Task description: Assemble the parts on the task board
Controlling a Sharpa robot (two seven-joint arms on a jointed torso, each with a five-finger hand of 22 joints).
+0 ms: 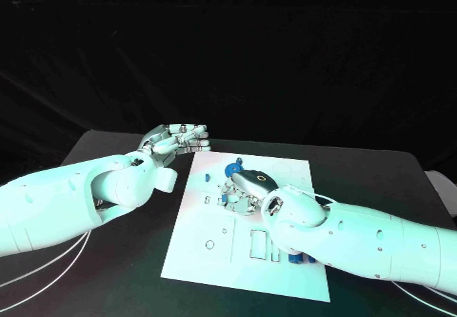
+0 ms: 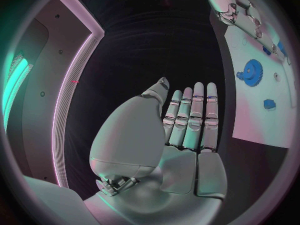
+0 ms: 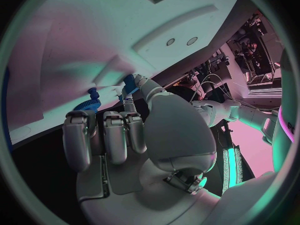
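Black tabletop carries the white rectangular task board [image 1: 243,264]. Right silver hand [image 1: 249,188] bends over its middle, fingertips [image 3: 129,91] pinching a small blue part [image 3: 130,81]. Left silver hand [image 1: 176,141] hovers beside the board's far corner, fingers straight, together, holding nothing. A blue toothed gear [image 2: 252,72] lies on the board.

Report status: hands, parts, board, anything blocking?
Left hand open, flat, off the board's far left corner. Right hand over mid-board, pinching a blue part. Blue gear lies free on board. Nothing blocking.
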